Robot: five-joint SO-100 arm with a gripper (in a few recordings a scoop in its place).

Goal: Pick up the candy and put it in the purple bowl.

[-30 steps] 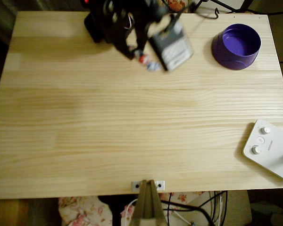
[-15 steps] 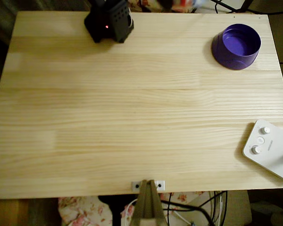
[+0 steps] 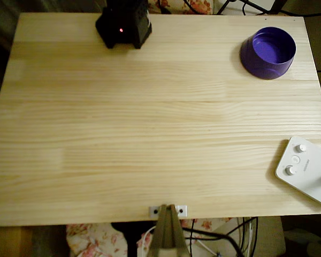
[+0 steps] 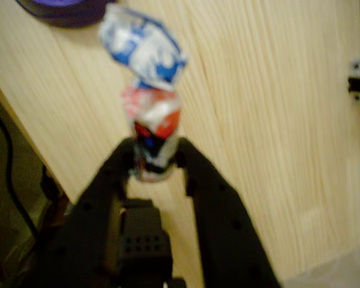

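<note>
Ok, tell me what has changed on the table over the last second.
A second ago the arm hung over the top of the table in the overhead view, the candy at its tip; it has since swung away past the top edge, leaving the arm's black base. In the wrist view the fingers are clamped on the candy, above the table edge. The purple bowl, empty, and the white device stayed put.

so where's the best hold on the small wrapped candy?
At the dark-marked end, as now: the gripper pinches the whitish-pink wrapped candy from either long side. The blue-marked twisted end sticks out free; it's flimsy, likely to slip, so avoid gripping there.
</note>
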